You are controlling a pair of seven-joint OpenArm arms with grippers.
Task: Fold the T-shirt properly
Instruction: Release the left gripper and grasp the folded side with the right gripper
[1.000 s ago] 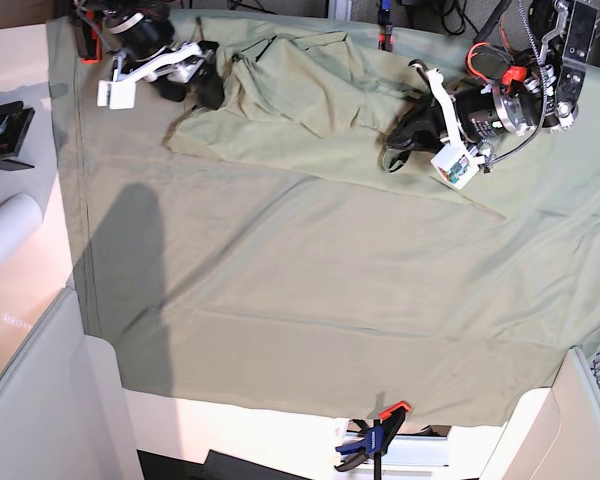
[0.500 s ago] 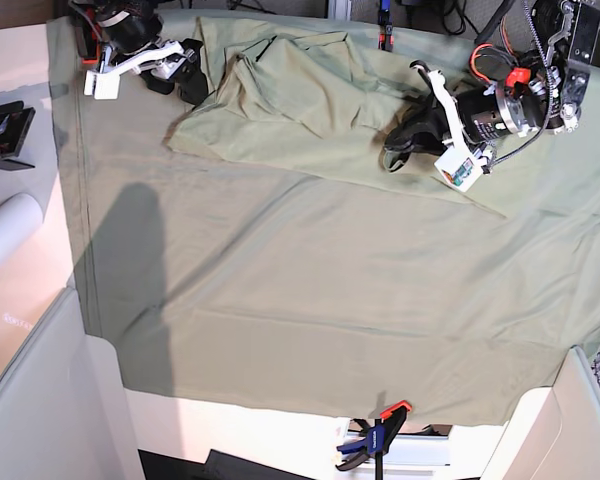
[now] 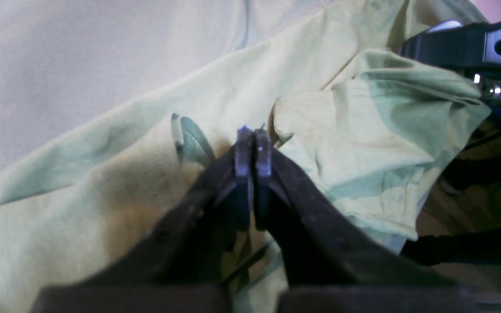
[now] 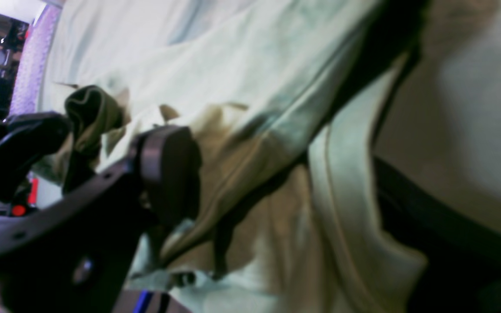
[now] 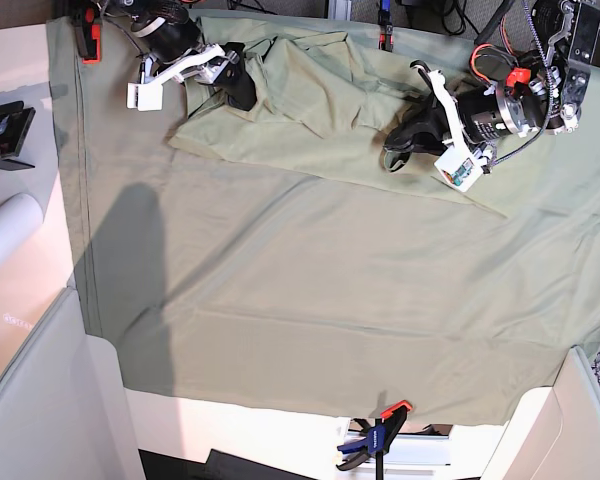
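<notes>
The pale sage-green T-shirt (image 5: 300,95) lies wrinkled and partly folded over itself at the back of the table. My left gripper (image 5: 395,150) sits over it, right of its middle. In the left wrist view this gripper (image 3: 252,148) has its fingers pressed together on the shirt fabric (image 3: 363,130). My right gripper (image 5: 238,88) is at the shirt's left edge. In the right wrist view it (image 4: 285,187) is open, with a hemmed fold of the shirt (image 4: 342,195) lying between its fingers (image 4: 168,169).
A larger grey-green sheet (image 5: 310,300) covers the table. Clamps hold it at the front edge (image 5: 375,442) and at the back (image 5: 385,32). A white roll (image 5: 5,235) and a black object (image 5: 2,135) lie off the left edge. Pale panels (image 5: 40,400) stand front left.
My right gripper has moved right from the table's back left corner onto the shirt's left edge. My left gripper has stayed over the shirt, right of its middle.
</notes>
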